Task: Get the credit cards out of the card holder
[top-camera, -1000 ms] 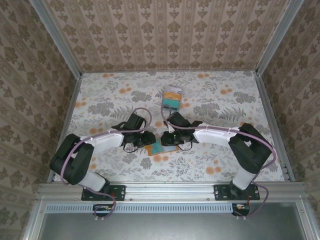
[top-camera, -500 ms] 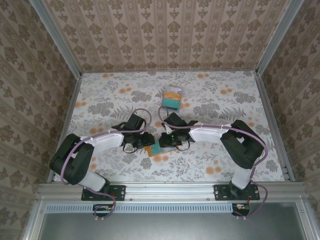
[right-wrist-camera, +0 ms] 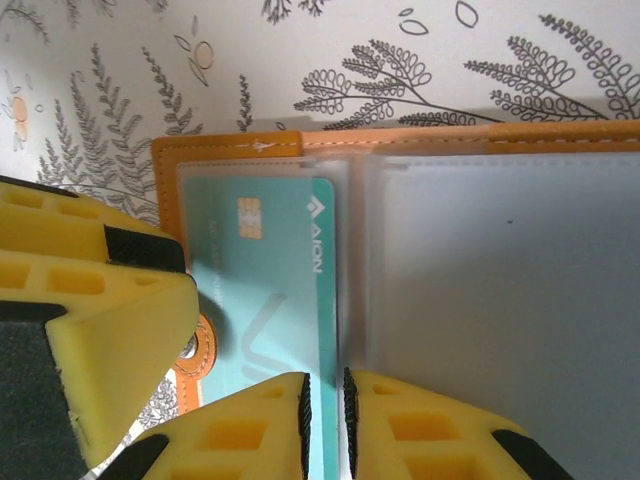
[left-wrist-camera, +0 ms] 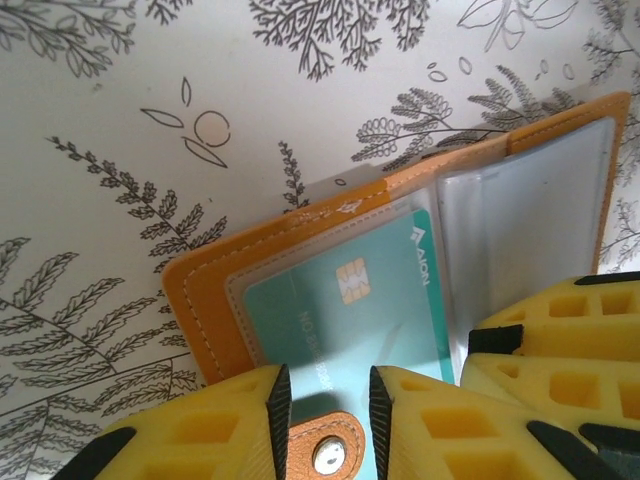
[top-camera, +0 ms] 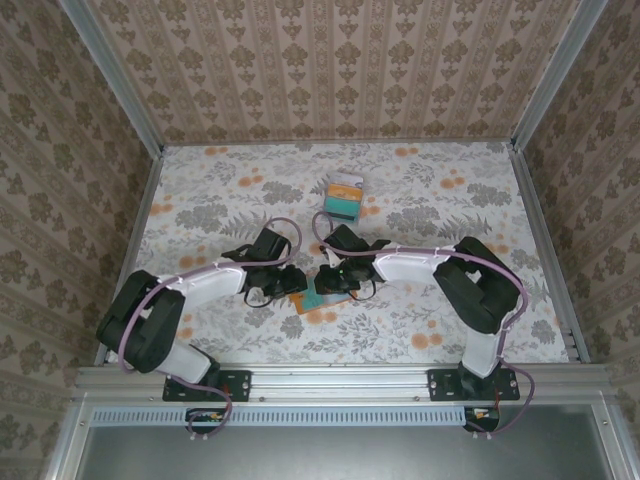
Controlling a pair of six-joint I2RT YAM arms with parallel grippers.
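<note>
as arms (top-camera: pixel 215 278) converge, fingers (left-wrist-camera: pixel 190 440) low — card holder (left-wrist-camera: pixel 195 300)

On my overhead feed, a tabletop (top-camera: pixel 480 200) covered in white cloth printed with grey ferns and orange blossoms is boxed on three sides by walls (top-camera: pixel 330 70) of beige damask-striped wallpaper. Aluminium posts (top-camera: pixel 110 75) climb the upper corners, and a metal rail (top-camera: pixel 330 378) crosses the lower frame. The light is soft and even.

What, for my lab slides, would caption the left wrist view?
Left gripper straddles the snap tab of an open orange card holder that holds a teal card.
</note>
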